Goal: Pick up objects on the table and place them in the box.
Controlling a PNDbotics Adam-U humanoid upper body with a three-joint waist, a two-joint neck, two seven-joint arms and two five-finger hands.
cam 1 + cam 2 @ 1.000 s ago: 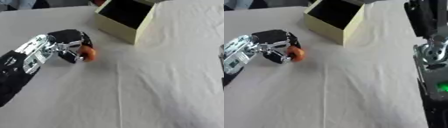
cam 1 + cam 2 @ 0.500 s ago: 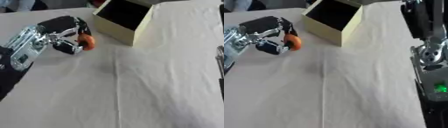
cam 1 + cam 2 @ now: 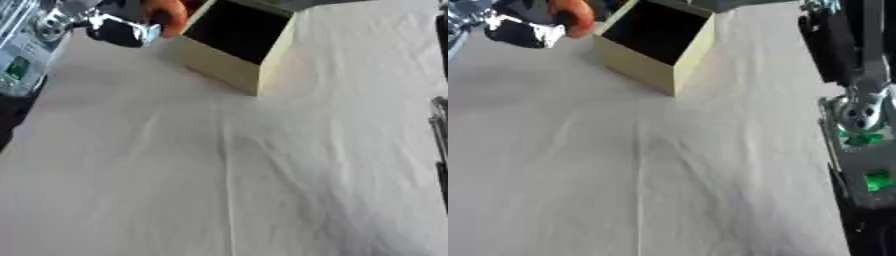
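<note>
My left hand (image 3: pixel 114 25) is raised at the top left, its fingers curled round a small orange object (image 3: pixel 166 12). The object hangs just left of the open cream box (image 3: pixel 229 47), near the box's left rim. The box stands at the far middle of the table with its dark inside showing. My right arm (image 3: pixel 859 100) shows along the right edge in the right eye view; its hand is only partly in view.
A white cloth (image 3: pixel 227 170) with a crease down its middle covers the table. The left arm's silver and black forearm (image 3: pixel 22 50) fills the upper left corner.
My left hand has lifted the orange object off the cloth and carried it up, to beside the box. The camera has also shifted.
</note>
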